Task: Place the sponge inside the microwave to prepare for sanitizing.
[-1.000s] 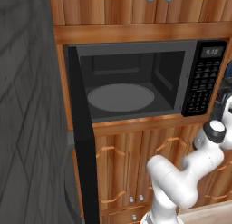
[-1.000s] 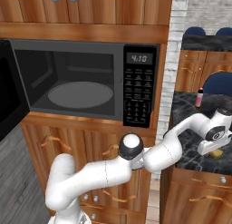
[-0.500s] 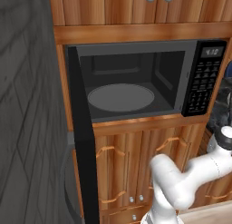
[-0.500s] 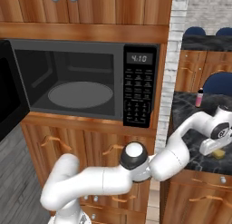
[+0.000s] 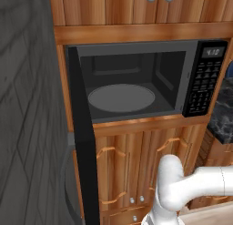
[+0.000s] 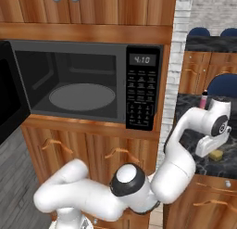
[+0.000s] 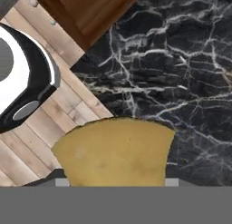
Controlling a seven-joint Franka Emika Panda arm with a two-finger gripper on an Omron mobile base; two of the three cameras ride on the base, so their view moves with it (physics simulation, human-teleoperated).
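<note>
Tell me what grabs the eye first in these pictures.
The black microwave set into the wooden cabinets stands wide open, its round grey turntable bare. To its right, the gripper is above a dark marble counter, holding a yellow sponge, which looms large between the fingers in the hand view.

The sponge point(image 7: 115, 153) is cut off at 6 o'clock; the gripper point(image 6: 212, 152) fingertips show on either side of it.

Matt yellow sponge point(image 7: 115, 153) held above glossy black marble counter point(image 7: 181, 73).
</note>
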